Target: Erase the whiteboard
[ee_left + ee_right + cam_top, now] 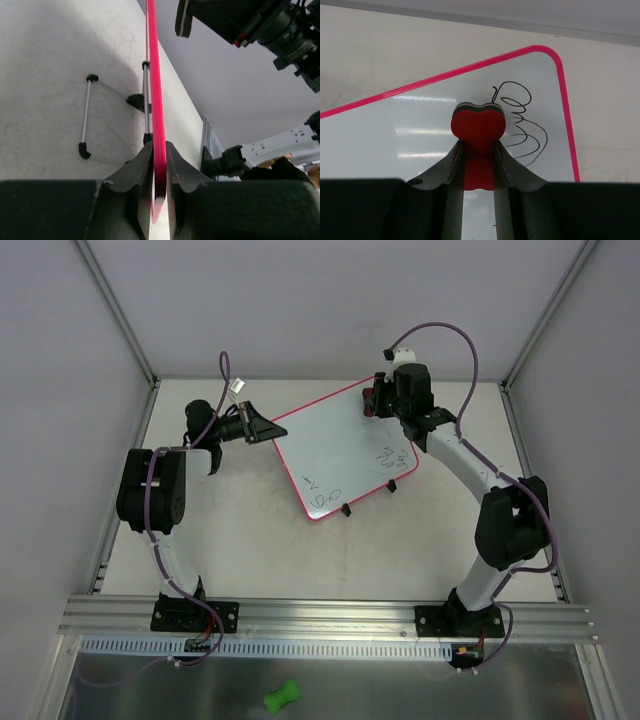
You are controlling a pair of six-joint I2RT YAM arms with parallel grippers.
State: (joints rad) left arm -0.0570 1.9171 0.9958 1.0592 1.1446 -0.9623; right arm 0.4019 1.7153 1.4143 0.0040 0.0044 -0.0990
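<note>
The whiteboard (pixel 335 450) is a white board with a red-pink rim, tilted up on its wire stand at the table's middle back. Dark scribbles (pixel 388 457) sit near its right corner and more (pixel 325 495) near its front corner. My left gripper (pixel 258 427) is shut on the board's left edge; in the left wrist view the pink rim (pixel 157 100) runs between the fingers. My right gripper (pixel 378 400) is shut on the red bone-shaped eraser (pixel 478 131) and holds it over the board's far part, just left of the curly scribbles (pixel 522 122).
The board's wire stand (pixel 87 115) with black feet rests on the table behind it. Two black feet (pixel 346 509) show at the board's front edge. A green bone-shaped object (pixel 281 697) lies below the front rail. Enclosure walls stand at the back, left and right.
</note>
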